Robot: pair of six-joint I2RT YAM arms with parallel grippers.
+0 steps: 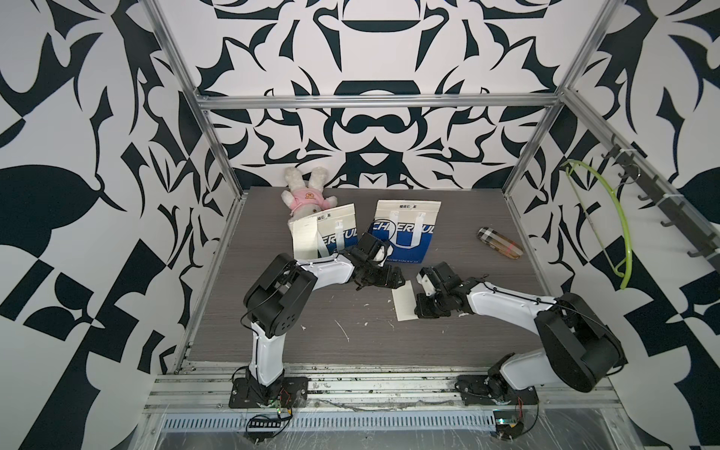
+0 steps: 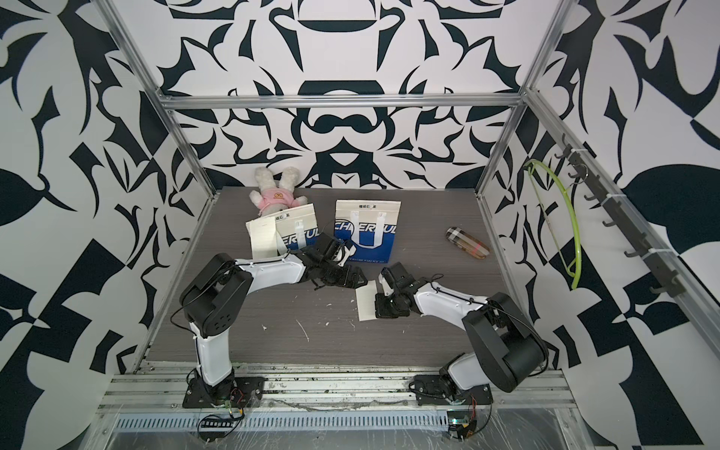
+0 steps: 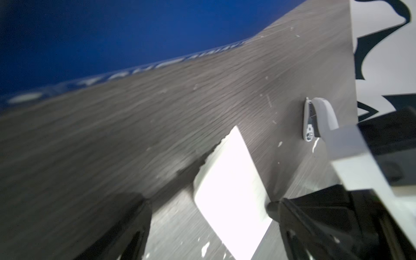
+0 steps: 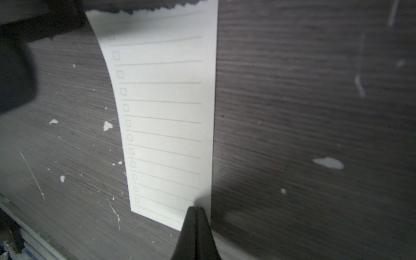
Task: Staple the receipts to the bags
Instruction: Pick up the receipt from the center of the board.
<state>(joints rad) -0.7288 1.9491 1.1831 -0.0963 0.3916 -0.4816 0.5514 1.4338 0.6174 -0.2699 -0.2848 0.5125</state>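
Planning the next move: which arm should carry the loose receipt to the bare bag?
Right, likely: right hand is shut on a corner of the loose receipt; left hand is open, holding nothing.

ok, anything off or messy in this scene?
Yes. The loose receipt has a ragged, torn end. White chips and scuffs mark the table. One bag sits askew, its corner overlapping a plush toy, unlike the other bag, which lies square.

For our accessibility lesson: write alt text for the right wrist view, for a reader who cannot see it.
The shut right claw pinches one corner of a cream-white lined paper slip with checkboxes, over a dark grey wood-grain table marked with small white chips and scratches. Its opposite end is ragged.
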